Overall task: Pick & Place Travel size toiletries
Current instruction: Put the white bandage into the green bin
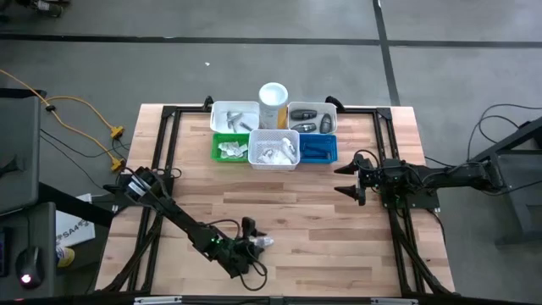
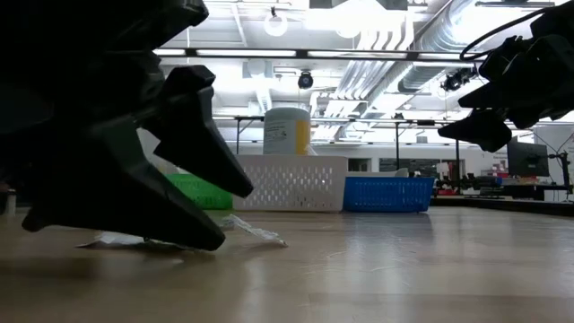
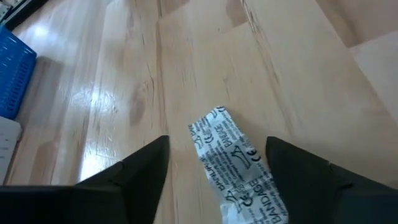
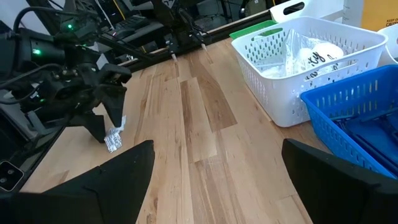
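A clear crinkly packet with dark print [image 3: 236,165] lies flat on the wood table near its front edge [image 1: 264,243]; it also shows as a pale strip in the low view [image 2: 256,231]. My left gripper [image 3: 217,142] is open and low over it, one finger on each side of the packet, tips close to the tabletop [image 2: 231,215]. I see no finger touching the packet. My right gripper [image 1: 340,180] hangs open above the table's right side, holding nothing.
At the table's far middle stand bins: green [image 1: 229,147], white [image 1: 273,149] and blue [image 1: 318,148] in front, two more white ones [image 1: 235,116] [image 1: 313,117] behind, holding toiletries. A tall white-and-yellow cylinder [image 1: 273,102] stands between them. Bare wood lies between the bins and the packet.
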